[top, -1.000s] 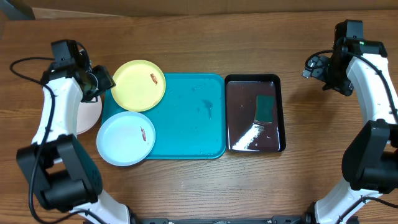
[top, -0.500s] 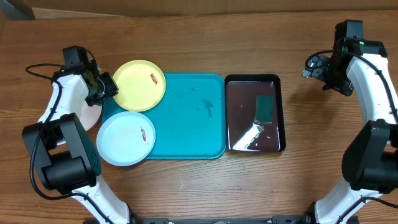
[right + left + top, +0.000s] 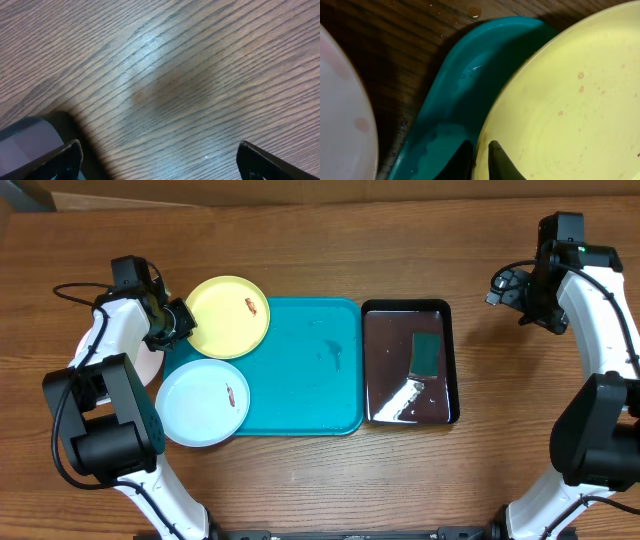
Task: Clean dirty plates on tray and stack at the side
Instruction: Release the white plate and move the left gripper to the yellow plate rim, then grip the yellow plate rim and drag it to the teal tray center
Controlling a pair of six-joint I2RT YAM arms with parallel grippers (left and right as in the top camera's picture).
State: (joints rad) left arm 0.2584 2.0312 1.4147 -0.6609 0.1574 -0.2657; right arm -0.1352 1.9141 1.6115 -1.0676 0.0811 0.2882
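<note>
Left gripper point(image 3: 479, 150) pinched on rim of yellow-green plate point(image 3: 560, 100) at plate's 9 o'clock, seemingly tight. Plate overhangs tray point(image 3: 450, 115) at its 10 o'clock corner. White plate point(image 3: 340, 110) near, off tray. Pale blue plate point(image 3: 203, 402) at tray's 8 o'clock. Right gripper point(image 3: 160, 155) spread wide over table point(image 3: 200, 75).

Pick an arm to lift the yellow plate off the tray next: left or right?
Left. The left gripper pinches the rim of the yellow plate at a corner of the tray; the right gripper hangs open over the table, beyond the black pan.
</note>
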